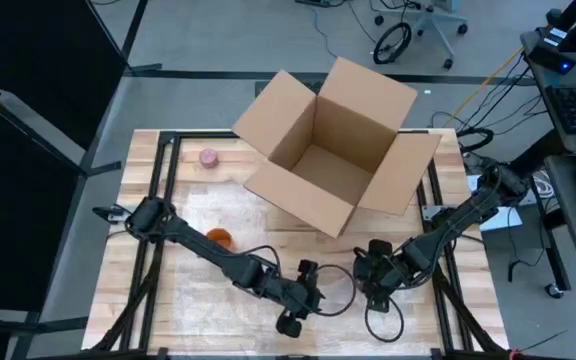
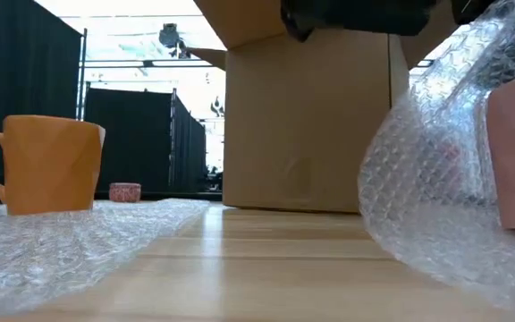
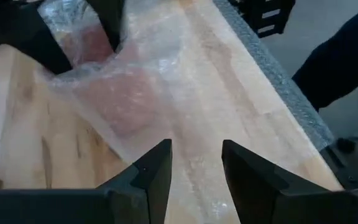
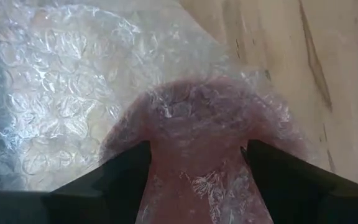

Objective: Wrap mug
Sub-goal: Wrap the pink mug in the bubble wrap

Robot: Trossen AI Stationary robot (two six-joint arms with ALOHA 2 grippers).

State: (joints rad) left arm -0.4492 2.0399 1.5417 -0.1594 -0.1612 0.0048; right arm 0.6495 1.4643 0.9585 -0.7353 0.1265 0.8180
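The bubble wrap (image 4: pixel 73 93) fills the right wrist frame, your right gripper (image 4: pixel 194 180) closed on the wrapped pink mug (image 4: pixel 197 124) at centre; bring the left gripper (image 3: pixel 196 171), fingers apart and empty, to fold it snug.

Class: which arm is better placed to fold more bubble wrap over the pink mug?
Probably the left. The right tool is shut on the pink mug through the bubble wrap; the left tool is open beside it.
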